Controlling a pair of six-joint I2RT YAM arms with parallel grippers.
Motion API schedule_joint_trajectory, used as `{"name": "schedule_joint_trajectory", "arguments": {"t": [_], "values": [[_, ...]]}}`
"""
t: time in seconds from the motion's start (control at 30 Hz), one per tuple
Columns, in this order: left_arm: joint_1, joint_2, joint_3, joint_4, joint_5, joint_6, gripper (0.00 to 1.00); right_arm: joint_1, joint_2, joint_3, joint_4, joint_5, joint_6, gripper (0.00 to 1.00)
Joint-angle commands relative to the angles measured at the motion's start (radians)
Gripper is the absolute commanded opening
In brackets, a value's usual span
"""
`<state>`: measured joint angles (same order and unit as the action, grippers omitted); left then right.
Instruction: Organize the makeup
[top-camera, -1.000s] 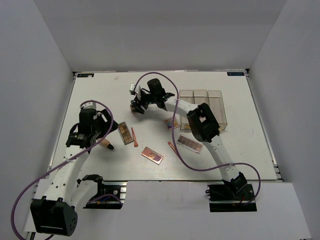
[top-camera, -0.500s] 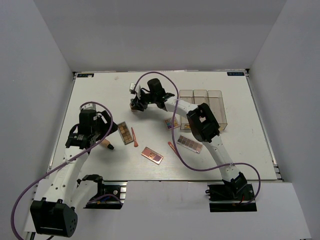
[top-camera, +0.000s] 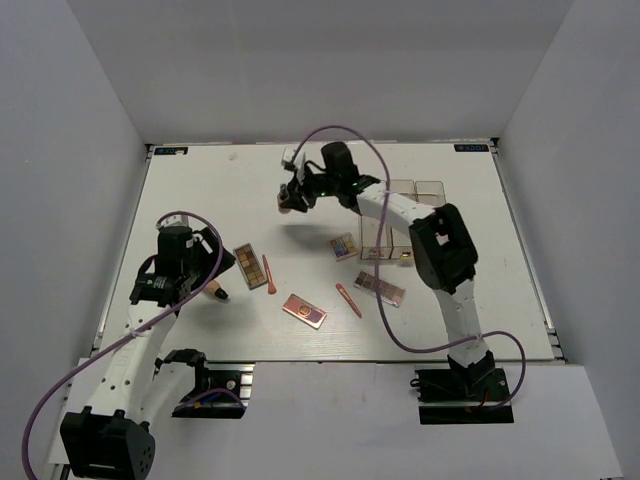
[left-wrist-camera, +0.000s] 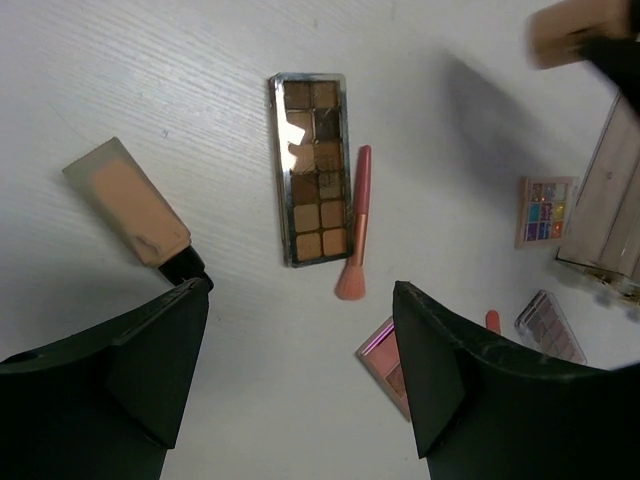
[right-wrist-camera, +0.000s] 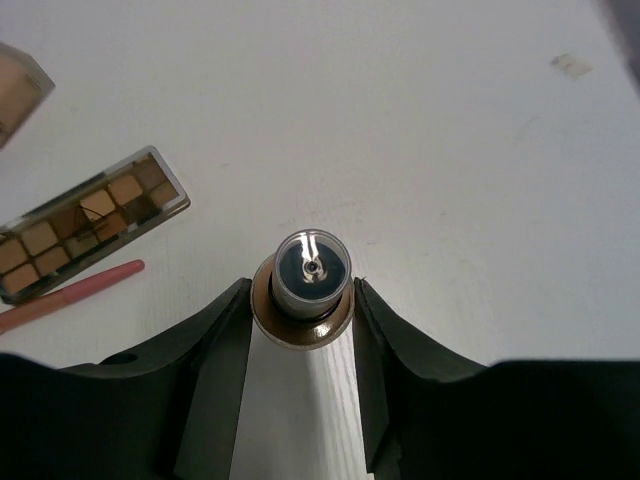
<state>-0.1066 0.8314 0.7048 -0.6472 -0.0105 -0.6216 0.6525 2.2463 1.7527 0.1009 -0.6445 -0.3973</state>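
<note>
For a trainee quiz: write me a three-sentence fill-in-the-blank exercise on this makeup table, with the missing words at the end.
1. The right gripper is shut on the small brown bottle; the left gripper holds ____.
2. A pink ____ lies beside the brown palette.
3. The beige tube has a ____ cap.
Missing words: nothing; brush; black.

Left pincer (left-wrist-camera: 300, 290) agape, right pincer (right-wrist-camera: 300, 285) clamped
</note>
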Motion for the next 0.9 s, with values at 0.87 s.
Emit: {"name": "schedule_joint_trajectory", "arguments": {"t": [0.87], "values": [[-0.002, 0.029, -0.076, 0.063, 0.007, -0.055, 0.84, -0.435, -0.482, -0.329, -0.311, -0.023, -0.112, 0.0]]}}
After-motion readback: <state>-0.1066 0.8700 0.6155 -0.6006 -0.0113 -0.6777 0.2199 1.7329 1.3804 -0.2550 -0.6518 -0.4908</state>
